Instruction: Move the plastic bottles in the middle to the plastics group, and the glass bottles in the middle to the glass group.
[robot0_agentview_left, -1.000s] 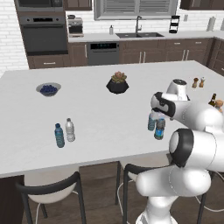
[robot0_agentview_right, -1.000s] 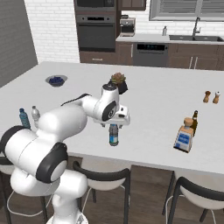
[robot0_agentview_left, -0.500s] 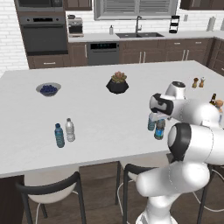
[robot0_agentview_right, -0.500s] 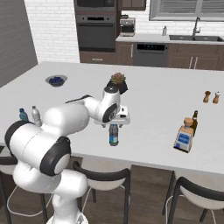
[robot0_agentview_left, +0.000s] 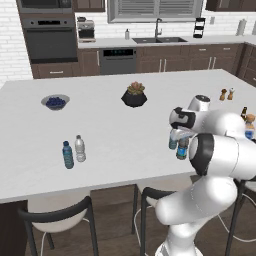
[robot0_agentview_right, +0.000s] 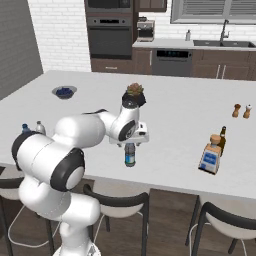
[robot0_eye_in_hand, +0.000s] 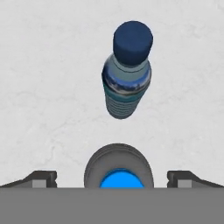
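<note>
The claw hangs straight above the desk with its fingertips spread as wide as they go and nothing between them. Directly under it, centred between the two tips, stands the greyish water bottle, its bright blue cap facing up. Just beyond it stands the pale blue water bottle with a dark blue cap, upright and apart from the first.

From the base cameras the claw sits right over the bottle near the front edge of the desk; the other view shows both middle bottles side by side below the wrist.

To do this well, I would come straight down, keep the cap centred, and close on the body below the cap, not on the cap itself. The neighbour is close, so avoid any sideways drift.

Farther off, the plastics pair waits on the desk's left side.
</note>
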